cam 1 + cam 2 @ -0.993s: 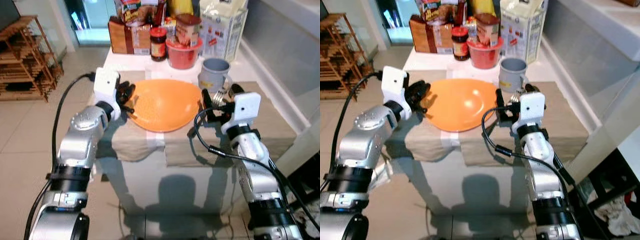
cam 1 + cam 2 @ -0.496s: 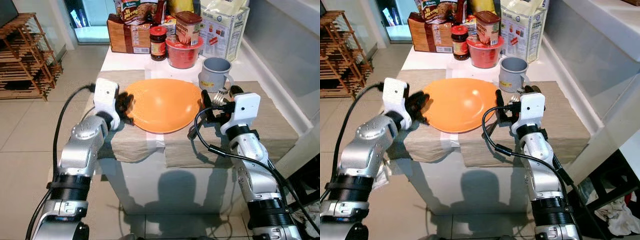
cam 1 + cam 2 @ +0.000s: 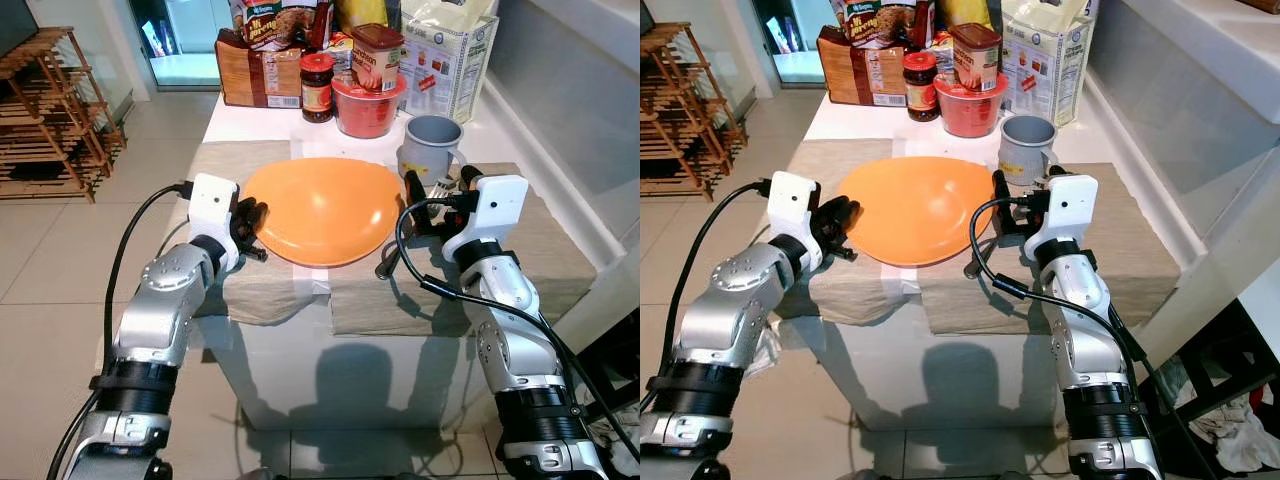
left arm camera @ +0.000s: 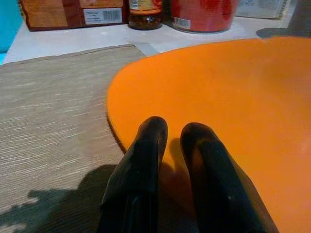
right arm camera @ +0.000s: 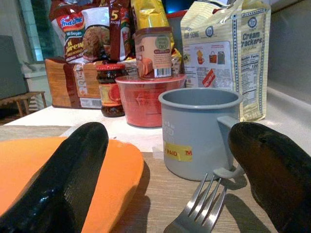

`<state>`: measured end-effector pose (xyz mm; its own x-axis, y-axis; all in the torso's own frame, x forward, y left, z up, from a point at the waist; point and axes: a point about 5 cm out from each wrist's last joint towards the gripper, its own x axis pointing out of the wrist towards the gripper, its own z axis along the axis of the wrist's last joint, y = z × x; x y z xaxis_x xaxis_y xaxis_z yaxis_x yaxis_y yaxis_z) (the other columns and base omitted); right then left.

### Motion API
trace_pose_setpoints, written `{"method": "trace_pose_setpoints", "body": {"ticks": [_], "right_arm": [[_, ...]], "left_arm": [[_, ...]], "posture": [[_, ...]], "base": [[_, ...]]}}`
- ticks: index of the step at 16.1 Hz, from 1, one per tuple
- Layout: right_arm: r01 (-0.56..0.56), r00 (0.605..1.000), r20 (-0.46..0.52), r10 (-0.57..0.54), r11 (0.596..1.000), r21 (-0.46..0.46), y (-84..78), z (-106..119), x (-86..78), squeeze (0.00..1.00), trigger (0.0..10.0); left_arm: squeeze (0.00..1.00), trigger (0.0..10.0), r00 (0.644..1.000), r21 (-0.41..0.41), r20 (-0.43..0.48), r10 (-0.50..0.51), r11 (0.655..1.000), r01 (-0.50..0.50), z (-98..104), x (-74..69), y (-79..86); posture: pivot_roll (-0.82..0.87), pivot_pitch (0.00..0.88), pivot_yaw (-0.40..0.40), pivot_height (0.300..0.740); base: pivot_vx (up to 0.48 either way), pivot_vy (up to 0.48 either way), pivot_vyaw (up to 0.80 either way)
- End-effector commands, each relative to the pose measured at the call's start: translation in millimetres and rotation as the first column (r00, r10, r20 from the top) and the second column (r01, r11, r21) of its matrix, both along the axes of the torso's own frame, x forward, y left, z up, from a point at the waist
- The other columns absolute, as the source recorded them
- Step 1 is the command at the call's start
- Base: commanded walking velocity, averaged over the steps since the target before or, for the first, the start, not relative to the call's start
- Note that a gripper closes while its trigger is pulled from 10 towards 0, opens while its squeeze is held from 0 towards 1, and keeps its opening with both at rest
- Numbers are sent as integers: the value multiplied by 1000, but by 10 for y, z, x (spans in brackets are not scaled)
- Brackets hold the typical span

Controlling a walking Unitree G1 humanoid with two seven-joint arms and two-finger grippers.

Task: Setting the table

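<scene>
- Currently left claw [image 4: 167, 141] sits at the near-left rim of the orange plate [image 3: 320, 208]; its two black fingers [image 4: 141, 165] are nearly together with a thin gap, tips over the plate edge. Cannot tell from the wrist view whether they pinch the rim or just rest on it.
- Right claw [image 5: 165, 165] is spread wide, holding nothing. One finger hangs over the right edge of the plate, the other is by the handle side of the grey mug [image 5: 197, 131].
- Fork [image 5: 199, 208] lies on the mat between the right claw's fingers, tines toward the mug, just beside the mug handle. Not gripped.
- Plate rests on the beige placemats [image 3: 250, 285] in the middle of the bench [image 3: 255, 122], straddling the seam between the two mats, with its right rim near the fork.
- Mug stands upright just behind the plate's right side, close to the right claw, with a yellow sticker on its wall.
- Clutter at the back of the bench: red bowl [image 3: 365, 110] with a brown-lidded container [image 3: 375, 55] on it, dark jar with red lid [image 3: 316, 87], brown box [image 3: 255, 75], cream cracker bag [image 3: 450, 60]. All well behind the plate, apart from both claws.
- Wooden rack [image 3: 50, 110] stands on the tiled floor to the left of the bench.
</scene>
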<state>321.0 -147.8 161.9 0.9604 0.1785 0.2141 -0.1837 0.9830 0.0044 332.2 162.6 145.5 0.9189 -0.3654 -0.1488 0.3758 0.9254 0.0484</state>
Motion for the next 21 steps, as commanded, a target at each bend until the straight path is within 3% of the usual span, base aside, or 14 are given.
{"method": "trace_pose_setpoints", "body": {"ticks": [1,4,7,12,16,21], "right_arm": [[-14,1000,6,14,1000,18,12,60,15,0,10000],[-32,999,-11,32,999,29,27,56,23,0,10000],[-53,998,-20,54,997,64,39,102,45,0,10000],[-180,977,-65,205,945,274,202,172,47,0,10000],[-156,963,-145,228,906,393,210,58,77,0,10000],[-101,944,-236,230,884,457,215,-110,131,0,10000]], "left_arm": [[0,10000,992,46,-116,-52,997,57,-266,-100,-45],[0,10000,976,94,-180,-126,985,145,-407,-200,-115],[0,10000,974,108,-185,-130,982,152,-430,-191,-120],[0,10000,977,111,-170,-132,982,152,-392,-144,-89],[0,10000,978,108,-160,-134,983,152,-371,-132,-88],[0,10000,979,103,-153,-132,984,148,-345,-118,-81]], "posture": [[-76,0,40,740],[-72,0,37,740],[-73,0,38,740],[-75,0,39,740],[-72,0,38,740],[-63,0,38,740]], "base": [[0,0,0],[0,0,0],[0,0,0],[0,0,0],[0,0,0],[0,0,0]]}}
